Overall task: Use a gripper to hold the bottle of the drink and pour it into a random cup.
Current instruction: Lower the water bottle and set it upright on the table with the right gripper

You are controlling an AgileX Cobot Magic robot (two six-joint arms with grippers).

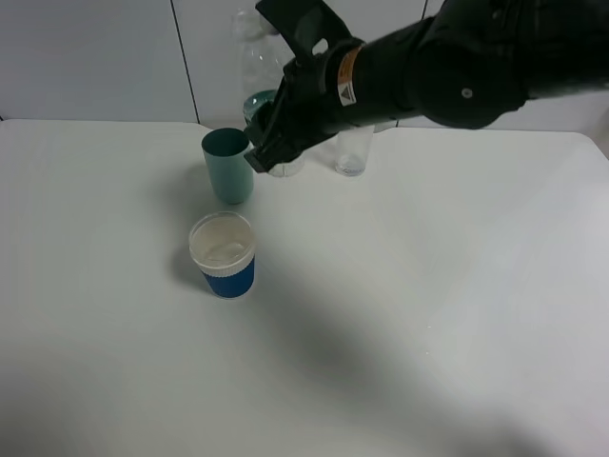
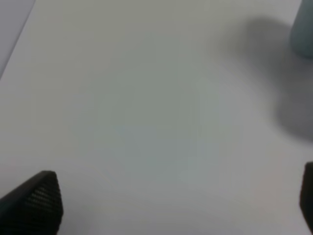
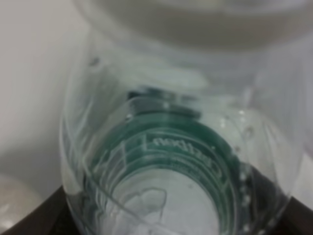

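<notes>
White bench (image 1: pixel 457 286), pale panelled wall (image 1: pixel 95 57) behind. All items sit in the upper middle of the exterior high view.

Step in hand: moving the held bottle (image 1: pixel 252 57) to set it down. It is held in the air at the back, upper centre, its neck rising above the arm and its base showing just beneath. The right gripper (image 1: pixel 271 152) reaches in from the upper right and sits over the bottle's lower body. The jaws press the plastic.

Other items: teal cup (image 1: pixel 228 167) just left of the gripper. Clear glass (image 1: pixel 354 150) to its right, partly behind the arm. Blue cup (image 1: pixel 224 255) nearer the camera, below the teal cup, upright, white inside showing.

Next move, as a judgement: carry the bottle clear of the cups, lower it to the bench, then let go. The bottle has no cap, so any tilt risks a spill on the bench.

View differences:
- Right wrist view is filled by the bottle, with clear ribbed plastic and the green label seen close. Dark shapes in the lower corners are likely the gripper's own parts. No cups appear.
- Left wrist view shows the left gripper (image 2: pixel 171 205) spread wide over bare bench, holding nothing. A blurred grey-green object sits at the upper right edge.
- Only the exterior view shows the cup layout.
</notes>
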